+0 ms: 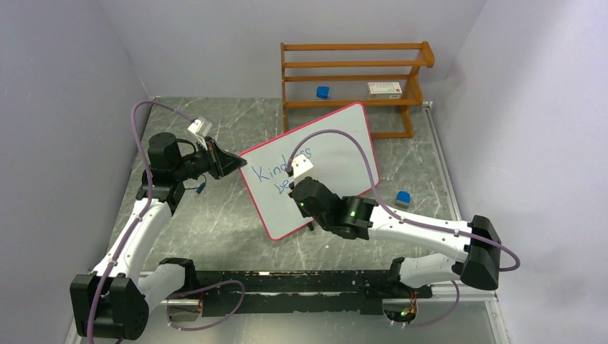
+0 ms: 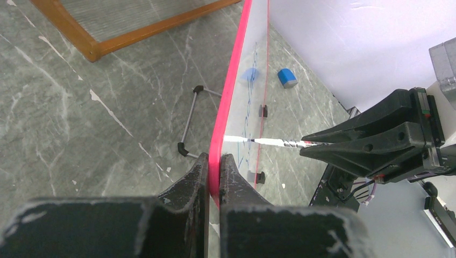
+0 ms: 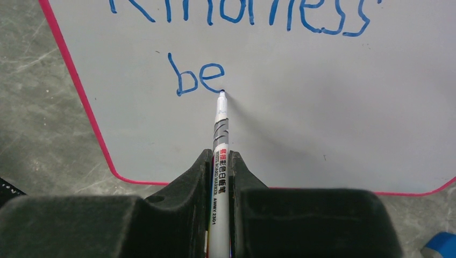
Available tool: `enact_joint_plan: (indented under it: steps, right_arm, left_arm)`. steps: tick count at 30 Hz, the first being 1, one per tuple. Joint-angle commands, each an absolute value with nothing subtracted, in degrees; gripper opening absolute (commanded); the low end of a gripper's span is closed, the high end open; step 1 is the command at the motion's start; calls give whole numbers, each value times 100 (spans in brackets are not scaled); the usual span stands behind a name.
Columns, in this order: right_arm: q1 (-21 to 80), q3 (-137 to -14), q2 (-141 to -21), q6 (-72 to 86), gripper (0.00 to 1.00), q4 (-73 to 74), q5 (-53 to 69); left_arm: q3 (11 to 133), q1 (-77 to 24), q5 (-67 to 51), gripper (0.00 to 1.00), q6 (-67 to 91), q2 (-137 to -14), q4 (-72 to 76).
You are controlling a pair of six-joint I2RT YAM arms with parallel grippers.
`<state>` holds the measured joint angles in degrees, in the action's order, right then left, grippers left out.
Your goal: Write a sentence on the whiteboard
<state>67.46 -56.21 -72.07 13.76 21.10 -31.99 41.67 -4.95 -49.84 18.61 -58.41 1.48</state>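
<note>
Just beyond right hand [image 3: 219,157], sentence [image 3: 211,77], marker [image 3: 221,126] seemingly touching

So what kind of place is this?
Probably a robot lab booth: a left arm and a right arm bolted to a marbled table, plain walls around it, a half-written whiteboard.

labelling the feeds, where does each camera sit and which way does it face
Top: above and behind the robot, looking down on table, board and rack; left arm and right arm show.
Left wrist: on the left arm, sighting along the board's pink edge; left gripper shut on it.
Right wrist: on the right arm, facing the board's writing; right gripper shut on marker.
Shared: both wrist views show the marker tip on the board.
</note>
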Motion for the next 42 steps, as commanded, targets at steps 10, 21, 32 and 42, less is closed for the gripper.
enact_joint_plan:
  steps: [10, 21, 32, 42]
  right_arm:
    - [6656, -5419, -6741, 1388, 0, 1789, -3497]
    - [6528, -5440, -6858, 1380, 0, 1680, -3437]
    - [6439, -5465, -7012, 1372, 0, 1646, -3310]
    - [6439, -5475, -6999, 1358, 0, 1502, -3309]
  left_arm:
    - [4019, -519, -4685, 5, 1466, -5955, -136]
    - [4023, -519, -4698, 5, 1465, -5975, -131]
    - [4025, -519, -4729, 5, 1475, -5993, -114]
    - [4017, -519, -4744, 5, 1477, -5990, -105]
